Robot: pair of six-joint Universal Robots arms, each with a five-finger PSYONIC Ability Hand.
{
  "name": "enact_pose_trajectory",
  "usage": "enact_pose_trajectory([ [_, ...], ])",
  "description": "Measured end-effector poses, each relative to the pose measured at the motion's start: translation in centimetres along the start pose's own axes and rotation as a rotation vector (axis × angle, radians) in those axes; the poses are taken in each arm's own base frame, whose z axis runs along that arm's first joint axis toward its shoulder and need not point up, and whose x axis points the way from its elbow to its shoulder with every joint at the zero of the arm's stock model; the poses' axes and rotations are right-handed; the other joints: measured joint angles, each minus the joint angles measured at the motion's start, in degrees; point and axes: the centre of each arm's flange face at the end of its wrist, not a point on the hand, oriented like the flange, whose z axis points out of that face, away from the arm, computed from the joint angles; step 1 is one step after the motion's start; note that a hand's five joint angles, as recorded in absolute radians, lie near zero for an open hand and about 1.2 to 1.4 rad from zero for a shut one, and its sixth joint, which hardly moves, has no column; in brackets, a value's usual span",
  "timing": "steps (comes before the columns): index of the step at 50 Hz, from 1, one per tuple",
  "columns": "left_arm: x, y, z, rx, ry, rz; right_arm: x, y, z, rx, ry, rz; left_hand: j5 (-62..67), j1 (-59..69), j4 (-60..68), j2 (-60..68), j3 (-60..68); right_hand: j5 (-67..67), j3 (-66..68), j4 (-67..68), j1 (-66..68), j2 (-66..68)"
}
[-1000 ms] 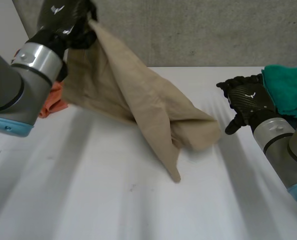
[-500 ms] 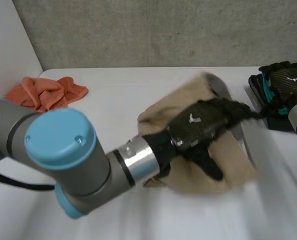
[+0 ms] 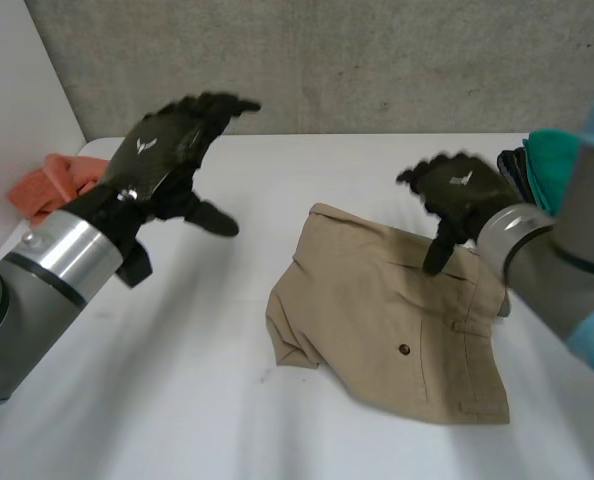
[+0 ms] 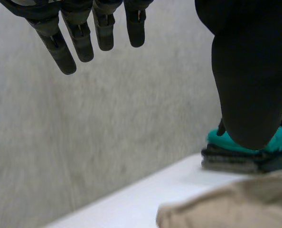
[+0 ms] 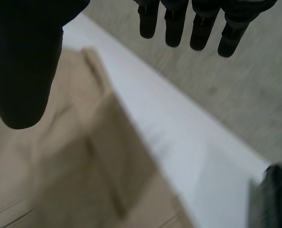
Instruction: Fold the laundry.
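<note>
Orange cloth crumpled at the worktop's left edge, 9 o'clock of left hand. Left hand raised off the worktop, fingers spread, released, holding nothing. Khaki garment lies mid-worktop, long axis 11-to-5 o'clock, rumpled at its 8 o'clock corner. Right hand over its 1 o'clock edge, fingers relaxed, gripping nothing. Folded teal stack at 2 o'clock of the garment.
</note>
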Motion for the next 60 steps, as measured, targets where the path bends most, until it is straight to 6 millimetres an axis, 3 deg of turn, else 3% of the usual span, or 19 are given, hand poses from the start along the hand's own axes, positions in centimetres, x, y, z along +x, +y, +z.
enact_pose_trajectory([
  [8, -1.7, 3.6, -0.3, -0.150, -0.057, -0.050, -0.9, 6.1, 5.2, -0.123, 0.058, 0.055, 0.0, 0.0, 0.0, 0.0, 0.0, 19.4, 20.3, 20.1, 20.2, 20.3],
  [12, -2.2, 5.1, 0.3, -0.190, -0.062, -0.041, -0.5, 7.5, 7.1, -0.092, 0.139, 0.028, 0.0, 0.0, 0.0, 0.0, 0.0, 47.0, 50.8, 50.7, 48.1, 51.8],
  [14, -2.5, 5.7, 0.7, -0.202, -0.062, -0.033, -0.3, 7.3, 7.4, -0.063, 0.166, 0.015, 0.0, 0.0, 0.0, 0.0, 0.0, 49.7, 53.7, 53.8, 48.2, 54.2],
  [18, -3.1, 6.8, 2.1, -0.215, -0.059, -0.011, -0.4, 4.2, 6.3, 0.075, 0.189, -0.012, 0.0, 0.0, 0.0, 0.0, 0.0, 51.0, 54.1, 55.0, 48.2, 54.2],
  [22, -3.6, 7.8, 4.0, -0.216, -0.048, 0.002, -1.1, -0.8, 2.9, 0.260, 0.129, -0.037, 0.0, 0.0, 0.0, 0.0, 0.0, 52.4, 54.6, 55.4, 48.2, 54.2],
  [24, -3.7, 8.3, 5.0, -0.218, -0.036, 0.002, -1.4, -2.0, 1.8, 0.305, 0.100, -0.044, 0.0, 0.0, 0.0, 0.0, 0.0, 52.8, 54.7, 55.5, 48.2, 54.2],
  [25, -3.6, 8.6, 5.5, -0.220, -0.027, 0.001, -1.8, -3.5, 0.1, 0.358, 0.052, -0.053, 0.0, 0.0, 0.0, 0.0, 0.0, 53.2, 54.7, 55.7, 49.5, 54.6],
  [28, -3.2, 9.6, 6.8, -0.234, 0.009, -0.011, -2.8, -5.3, -2.7, 0.423, -0.046, -0.065, 0.0, 0.0, 0.0, 0.0, 0.0, 53.7, 54.7, 55.8, 50.9, 54.7],
  [35, -0.4, 12.6, 7.9, -0.341, 0.139, -0.097, -3.8, -7.0, -6.5, 0.464, -0.190, -0.074, 2.2, 3.0, 2.8, 2.9, 2.4, 53.7, 55.2, 56.0, 50.9, 54.7],
  [38, 1.1, 13.4, 7.5, -0.401, 0.195, -0.154, -3.3, -7.1, -6.4, 0.462, -0.184, -0.075, 30.3, 35.5, 31.7, 32.8, 30.7, 53.7, 55.2, 56.0, 50.9, 54.7],
  [40, 1.5, 13.4, 7.4, -0.415, 0.208, -0.170, -2.9, -7.1, -5.9, 0.458, -0.169, -0.077, 30.3, 35.5, 31.7, 32.8, 30.7, 53.7, 55.2, 56.0, 50.9, 54.7],
  [41, 1.7, 13.2, 7.4, -0.415, 0.211, -0.176, -2.4, -7.1, -5.3, 0.456, -0.151, -0.079, 48.6, 51.6, 51.4, 51.9, 49.9, 53.7, 55.2, 56.0, 50.9, 54.7],
  [42, 1.6, 12.8, 7.5, -0.409, 0.206, -0.175, -2.0, -7.0, -4.7, 0.454, -0.135, -0.081, 50.3, 51.8, 54.0, 54.2, 51.6, 53.7, 55.2, 56.0, 51.1, 54.7],
  [47, -1.1, 8.1, 9.3, -0.237, 0.062, -0.079, 0.5, -7.6, -0.8, 0.479, -0.010, -0.112, 50.8, 51.8, 56.6, 55.9, 54.0, 53.7, 55.5, 56.0, 51.2, 55.0],
  [52, -4.5, -0.4, 11.2, 0.095, -0.112, 0.073, 2.6, -10.4, 2.6, 0.617, 0.140, -0.135, 50.8, 51.8, 57.1, 56.1, 55.0, 53.7, 55.5, 56.0, 51.2, 55.0],
  [56, -4.7, -7.1, 11.6, 0.349, -0.128, 0.166, 3.5, -14.0, 3.6, 0.845, 0.234, -0.102, 50.8, 51.8, 57.2, 56.2, 55.0, 53.7, 55.5, 56.0, 51.2, 55.1],
  [60, -4.0, -10.0, 11.3, 0.453, -0.094, 0.211, 3.3, -16.2, 3.5, 1.047, 0.247, -0.035, 50.8, 51.8, 57.2, 56.4, 55.1, 54.1, 55.5, 56.0, 51.2, 55.1],
])
